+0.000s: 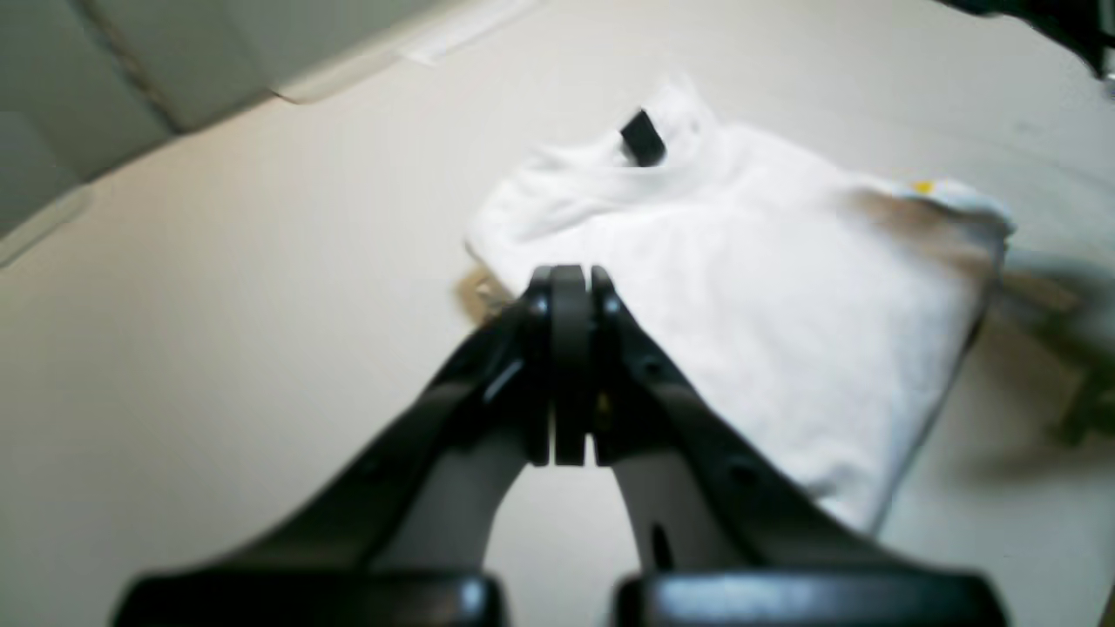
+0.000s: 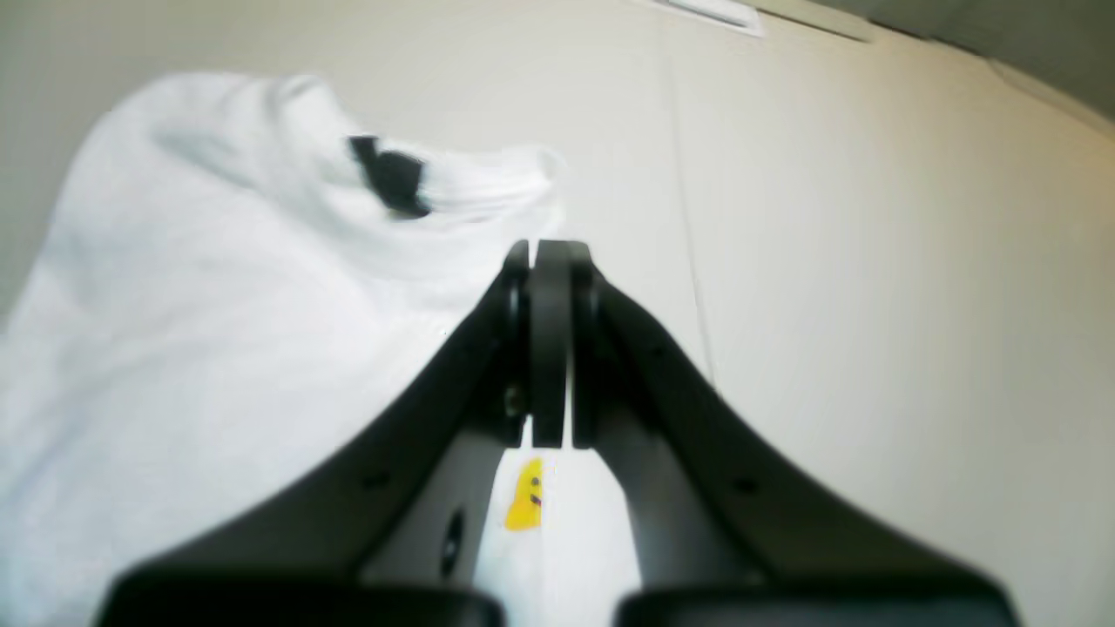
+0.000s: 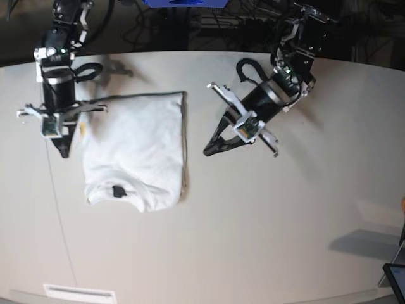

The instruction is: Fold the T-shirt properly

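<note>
The white T-shirt (image 3: 136, 149) lies folded into a rectangle on the table, its collar and dark neck label (image 3: 118, 190) toward the near edge. In the left wrist view the T-shirt (image 1: 766, 287) lies just past my left gripper (image 1: 571, 279), which is shut with nothing in it. In the base view my left gripper (image 3: 207, 152) slants down to the left, a short gap right of the shirt. My right gripper (image 2: 550, 252) is shut and holds nothing. It hangs over the shirt's left edge (image 3: 65, 154), and a bit of yellow print (image 2: 525, 496) shows beneath it.
The pale table (image 3: 272, 215) has a thin seam (image 3: 60, 209) down its left part and a white strip (image 3: 79, 294) at the near edge. A dark flat device (image 3: 395, 278) sits at the near right corner. Cables and stands crowd the back.
</note>
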Motion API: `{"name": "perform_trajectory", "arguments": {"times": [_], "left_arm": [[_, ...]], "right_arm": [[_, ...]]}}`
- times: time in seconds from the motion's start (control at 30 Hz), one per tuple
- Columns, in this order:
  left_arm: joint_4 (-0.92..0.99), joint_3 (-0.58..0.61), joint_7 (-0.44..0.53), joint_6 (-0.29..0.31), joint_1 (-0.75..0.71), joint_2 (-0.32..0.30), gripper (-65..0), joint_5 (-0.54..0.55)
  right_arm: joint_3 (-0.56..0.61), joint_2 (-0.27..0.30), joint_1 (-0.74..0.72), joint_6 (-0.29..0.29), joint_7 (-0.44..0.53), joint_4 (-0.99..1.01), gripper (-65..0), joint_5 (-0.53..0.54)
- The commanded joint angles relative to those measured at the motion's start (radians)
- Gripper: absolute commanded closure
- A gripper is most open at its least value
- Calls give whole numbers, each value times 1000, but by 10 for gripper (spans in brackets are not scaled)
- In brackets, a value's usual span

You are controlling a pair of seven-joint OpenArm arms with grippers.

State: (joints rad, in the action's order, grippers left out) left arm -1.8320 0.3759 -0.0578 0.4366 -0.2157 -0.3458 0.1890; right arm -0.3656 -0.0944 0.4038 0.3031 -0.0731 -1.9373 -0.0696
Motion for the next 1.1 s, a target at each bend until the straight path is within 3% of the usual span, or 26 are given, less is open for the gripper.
{"name": "perform_trajectory", "arguments": {"times": [0.0,0.2,0.37,0.47,0.57,0.7,0.97,1.07], "left_arm": [[-35,-4,69,-12,-14,-20,0,13],[-82,-4,191,-20,-186,-80,0,-3],[-123,-4,241,-22,-321,-65,0,-233],[-128,-5,252,-22,-397,-37,0,-342],[-128,-4,276,-22,-457,-32,0,-357],[-128,-2,276,-22,-508,-31,0,-360],[-116,-1,264,-22,-615,-37,0,-369],[-65,-1,264,-22,-640,-35,0,-369]], "right_arm": [[-33,12,20,1,46,-20,-1,30],[-75,32,214,1,226,-20,-1,44],[-112,0,366,-3,365,-20,-1,47],[-129,-8,433,-3,381,-20,-1,47],[-148,-9,470,-3,378,-18,-1,47],[-197,-14,482,-3,299,-6,-1,47],[-281,-15,531,1,20,-6,-1,147],[-280,-12,542,1,-86,26,-1,129]]}}
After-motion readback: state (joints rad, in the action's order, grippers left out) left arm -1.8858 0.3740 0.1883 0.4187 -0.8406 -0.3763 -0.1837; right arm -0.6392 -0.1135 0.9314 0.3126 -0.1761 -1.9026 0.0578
